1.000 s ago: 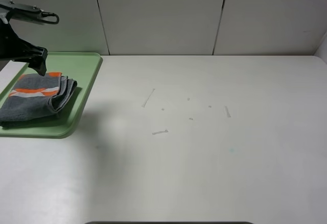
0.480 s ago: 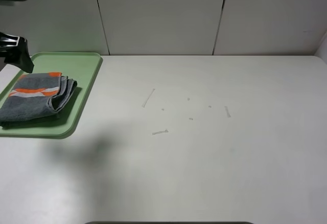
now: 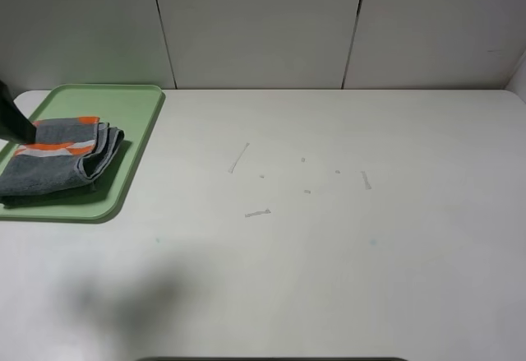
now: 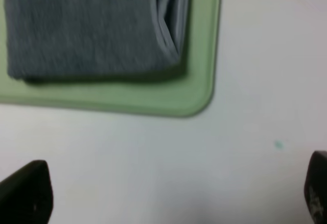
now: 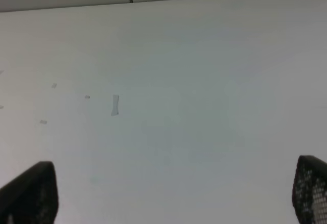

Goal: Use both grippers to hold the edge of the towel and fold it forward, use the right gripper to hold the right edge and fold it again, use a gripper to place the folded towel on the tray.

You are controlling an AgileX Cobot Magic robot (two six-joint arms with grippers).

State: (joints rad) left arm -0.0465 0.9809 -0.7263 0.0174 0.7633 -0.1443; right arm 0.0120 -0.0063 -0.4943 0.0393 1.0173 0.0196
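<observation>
Both grippers stand with fingers spread wide, empty: left gripper (image 4: 173,193) over bare table (image 3: 329,238) beside the green tray (image 3: 136,131), where the folded towel (image 3: 57,155) lies.

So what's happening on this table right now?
A two-armed robot has been folding a towel. The grey towel with orange and white stripes now lies folded in the green tray at the left of the white table. Neither arm holds anything: the left gripper hangs open over the table just beside the tray, and the right gripper hangs open above bare tabletop. The job looks done.
</observation>
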